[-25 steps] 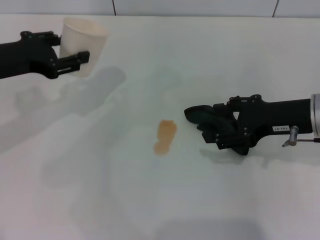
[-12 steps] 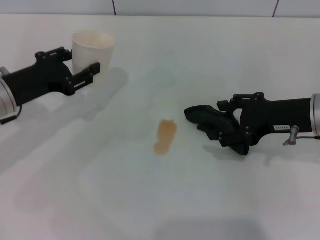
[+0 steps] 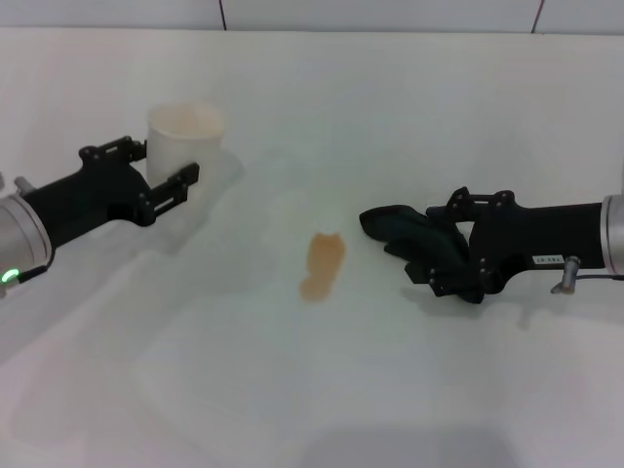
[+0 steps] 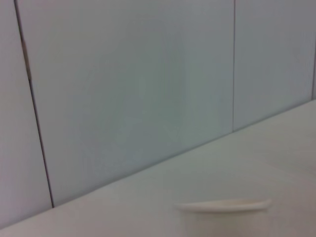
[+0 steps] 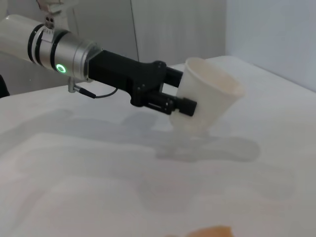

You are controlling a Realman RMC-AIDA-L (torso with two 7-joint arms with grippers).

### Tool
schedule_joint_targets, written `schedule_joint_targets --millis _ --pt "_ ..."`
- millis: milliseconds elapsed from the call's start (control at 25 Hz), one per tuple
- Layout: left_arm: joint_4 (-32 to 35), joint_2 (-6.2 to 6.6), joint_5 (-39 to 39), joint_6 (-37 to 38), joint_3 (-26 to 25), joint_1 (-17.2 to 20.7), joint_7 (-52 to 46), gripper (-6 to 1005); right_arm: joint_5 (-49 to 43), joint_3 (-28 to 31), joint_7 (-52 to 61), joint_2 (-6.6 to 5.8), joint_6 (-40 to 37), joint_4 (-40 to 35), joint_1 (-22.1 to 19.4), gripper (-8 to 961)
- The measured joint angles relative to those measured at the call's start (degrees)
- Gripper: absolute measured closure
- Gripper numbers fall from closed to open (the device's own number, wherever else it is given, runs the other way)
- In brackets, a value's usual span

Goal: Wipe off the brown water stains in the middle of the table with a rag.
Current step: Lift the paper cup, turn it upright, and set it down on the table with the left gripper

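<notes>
Bare table (image 3: pixel 322 390) surrounds the brown water stains (image 3: pixel 322 265); cup (image 3: pixel 185 141) stands well apart.

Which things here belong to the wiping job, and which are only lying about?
For the job:
- stain in mid-table
- rag under the right gripper
- table

Not for the job:
- cup in the left gripper

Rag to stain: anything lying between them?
Nothing; head view shows bare table between the rag under the right claw and the stain.
</notes>
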Motion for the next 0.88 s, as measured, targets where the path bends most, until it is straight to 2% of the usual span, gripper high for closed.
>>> schedule_joint_targets --millis 880 --pt "-2.06 -0.08 0.45 -1.65 0.47 0.75 1.33 427 0.16 -0.79 -1.58 0.05 0.63 0.74 0.06 157"
